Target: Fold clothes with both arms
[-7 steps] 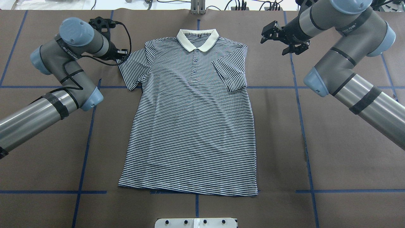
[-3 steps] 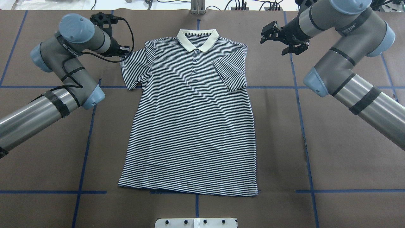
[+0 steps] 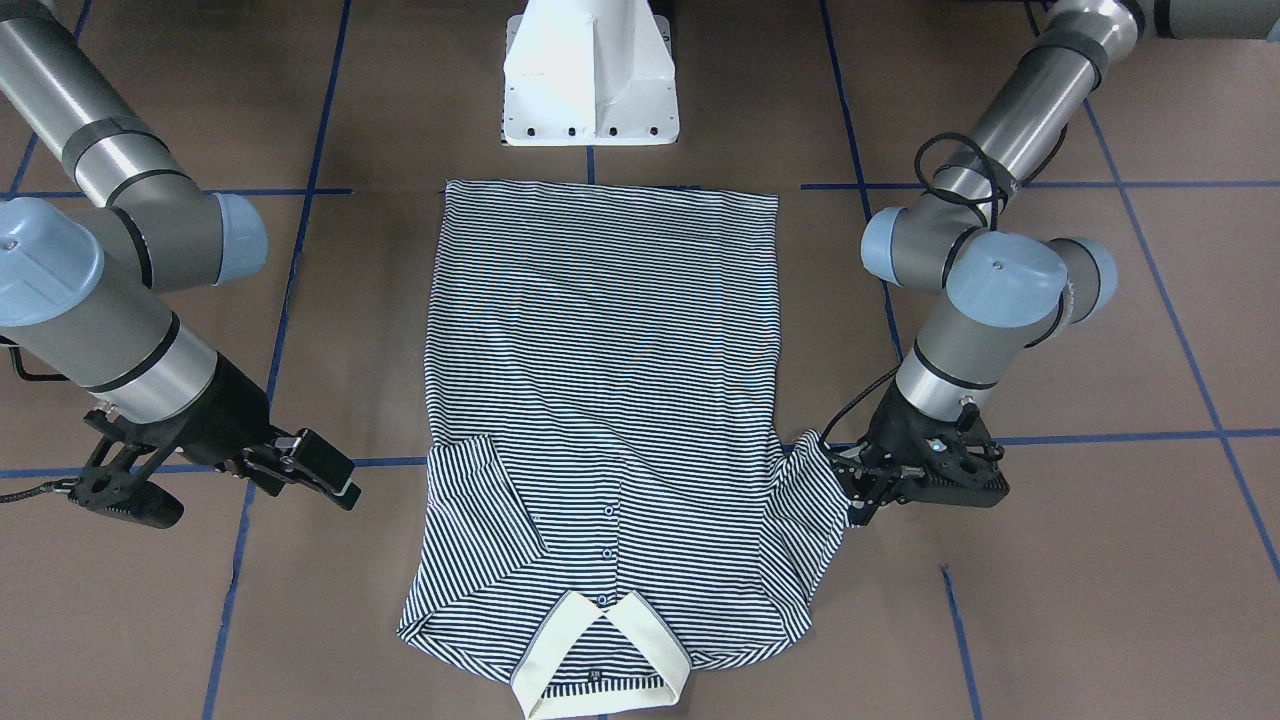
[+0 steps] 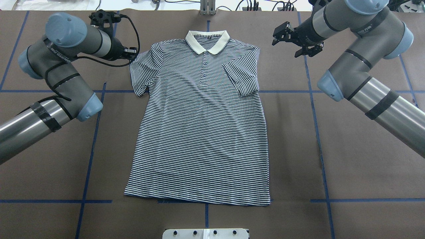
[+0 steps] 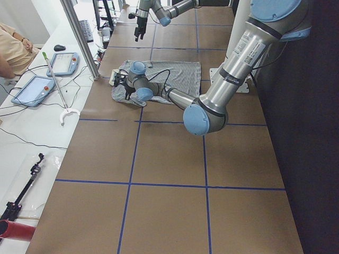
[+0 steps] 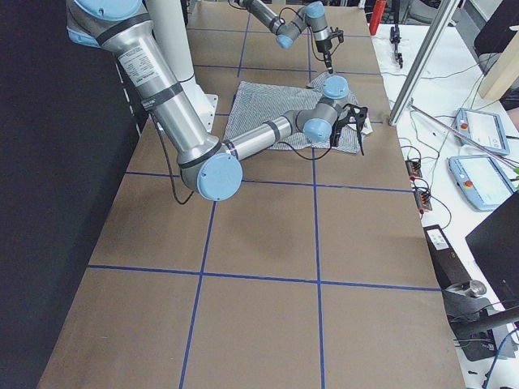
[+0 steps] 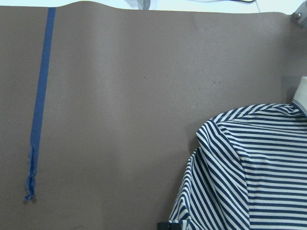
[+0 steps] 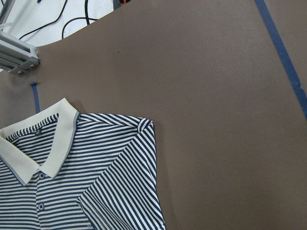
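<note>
Shirt sleeve seems pinched by left gripper, clearer frontally than overhead.

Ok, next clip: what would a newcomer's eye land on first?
A navy-and-white striped polo shirt lies flat mid-table, collar away from the robot, its right-side sleeve folded onto the chest. The left tool pinches the other sleeve; the right tool hangs open beside the shirt.

The navy-and-white striped polo shirt is soft, matt knit cloth. The brown worktop looks matt and papery; the silver-grey arm tubes have a metallic sheen.
</note>
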Controlling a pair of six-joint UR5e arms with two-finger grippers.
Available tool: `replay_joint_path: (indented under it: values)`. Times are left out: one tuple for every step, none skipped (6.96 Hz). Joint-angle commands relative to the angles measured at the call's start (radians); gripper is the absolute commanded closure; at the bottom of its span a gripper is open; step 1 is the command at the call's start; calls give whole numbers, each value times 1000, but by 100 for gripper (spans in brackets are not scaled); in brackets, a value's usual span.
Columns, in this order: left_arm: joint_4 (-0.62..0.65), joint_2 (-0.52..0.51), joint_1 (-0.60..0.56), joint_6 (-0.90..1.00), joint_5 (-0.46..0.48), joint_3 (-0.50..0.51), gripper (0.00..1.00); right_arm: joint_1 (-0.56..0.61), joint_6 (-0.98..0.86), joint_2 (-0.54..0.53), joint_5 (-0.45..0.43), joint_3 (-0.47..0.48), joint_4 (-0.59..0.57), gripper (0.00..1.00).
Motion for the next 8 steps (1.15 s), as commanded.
replay_joint_path:
  values:
    - [9,8,22,-40,-3,-30,100,0,-7,3,-1,-2,-1,0]
    - [18,13,22,-40,0,-30,100,-2,-9,3,-1,-2,-2,0]
    - [27,36,22,-28,3,-28,100,0,-9,6,-1,-2,-2,0]
    - [29,39,22,-27,3,-31,100,0,-9,6,-1,-3,-2,0]
    - [40,24,24,-49,2,-33,100,-2,-7,8,-1,-3,-2,0]
    - [61,-2,27,-82,2,-34,100,0,-7,8,-1,-3,-2,0]
    - [90,-39,34,-124,2,-41,100,0,-7,8,-1,-2,-1,0]
    - [124,-86,71,-185,3,-33,100,-2,-7,8,-1,-2,-1,0]
